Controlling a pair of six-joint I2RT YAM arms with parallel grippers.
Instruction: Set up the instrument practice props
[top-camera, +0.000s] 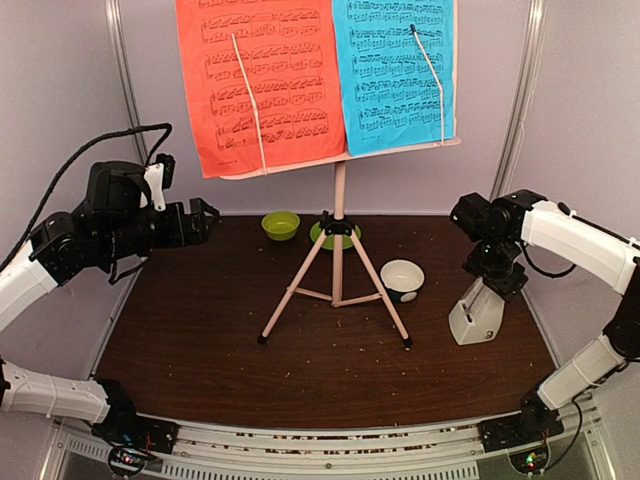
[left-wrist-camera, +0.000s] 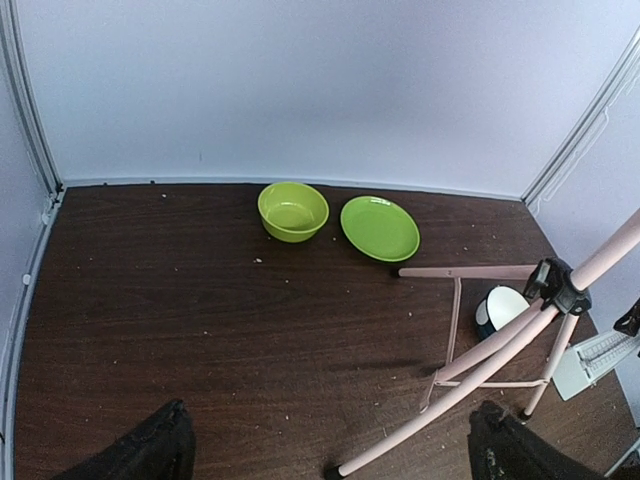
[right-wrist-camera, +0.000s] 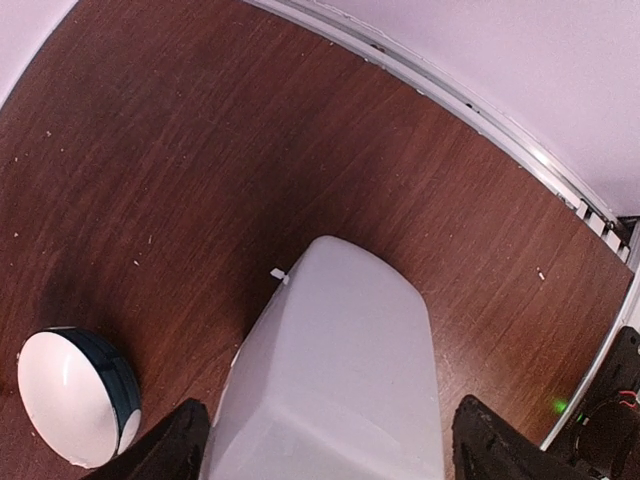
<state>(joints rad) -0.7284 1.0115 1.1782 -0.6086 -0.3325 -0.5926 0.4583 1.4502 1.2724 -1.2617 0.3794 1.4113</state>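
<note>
The pale pink music stand (top-camera: 339, 215) stands on its tripod legs mid-table. On its desk lean a red music sheet (top-camera: 265, 80) on the left and a blue one (top-camera: 395, 70) on the right. The white-grey metronome (top-camera: 474, 316) stands upright on the table at the right. My right gripper (top-camera: 499, 281) holds it, with its fingers closed on the metronome's top (right-wrist-camera: 340, 370) in the right wrist view. My left gripper (top-camera: 205, 218) is open and empty, raised at the left. The stand's legs (left-wrist-camera: 470, 370) show in the left wrist view.
A green bowl (top-camera: 280, 225) and a green plate (top-camera: 320, 236) sit at the back behind the stand. A white bowl with a dark base (top-camera: 402, 279) sits between the stand's right leg and the metronome. White walls close the back and sides.
</note>
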